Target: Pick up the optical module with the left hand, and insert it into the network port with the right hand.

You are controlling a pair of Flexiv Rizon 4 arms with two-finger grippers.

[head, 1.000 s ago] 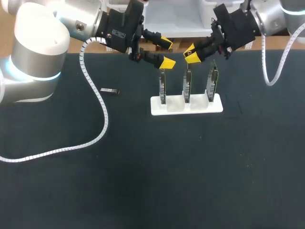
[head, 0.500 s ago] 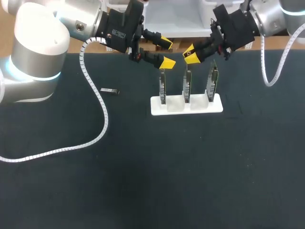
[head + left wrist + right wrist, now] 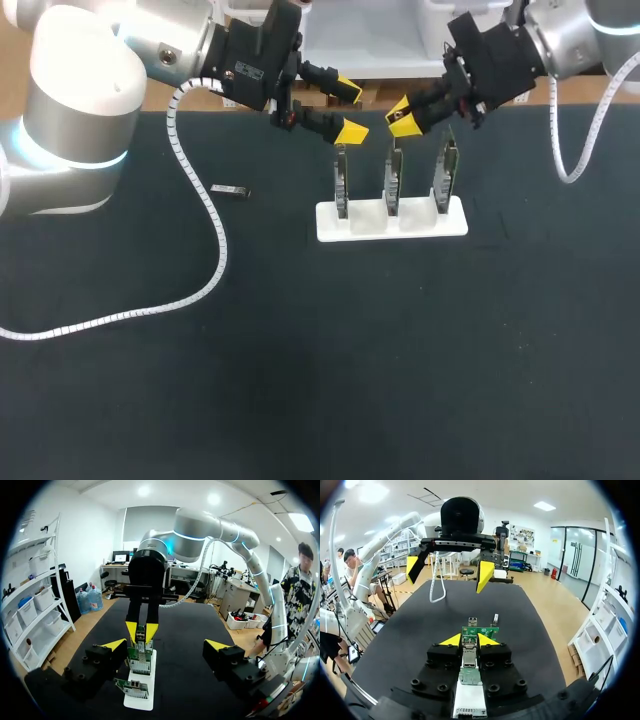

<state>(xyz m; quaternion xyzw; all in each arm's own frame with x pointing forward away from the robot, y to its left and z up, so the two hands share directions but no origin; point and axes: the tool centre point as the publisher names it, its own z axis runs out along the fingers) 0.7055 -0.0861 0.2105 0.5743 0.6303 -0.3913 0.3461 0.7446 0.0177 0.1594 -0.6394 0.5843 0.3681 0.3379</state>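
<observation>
A small silver optical module [image 3: 468, 655] sits between the fingers of my right gripper [image 3: 470, 640], which is shut on it. In the head view that right gripper [image 3: 403, 117] hangs just above the middle one of three upright circuit boards [image 3: 393, 180] in a white holder [image 3: 360, 222]. My left gripper [image 3: 349, 110] stands open with nothing in it, above and just left of the left board [image 3: 341, 178]. From the left wrist view, the left gripper [image 3: 165, 647] faces the right gripper's yellow fingertips [image 3: 132, 630] over the boards [image 3: 140, 661].
A second small module [image 3: 231, 191] lies flat on the dark table, left of the holder, and shows beyond the boards in the right wrist view [image 3: 495, 618]. A white coiled cable [image 3: 205, 205] trails from my left arm across the left of the table.
My right gripper has stayed in place above the middle board. The left arm has not moved.
</observation>
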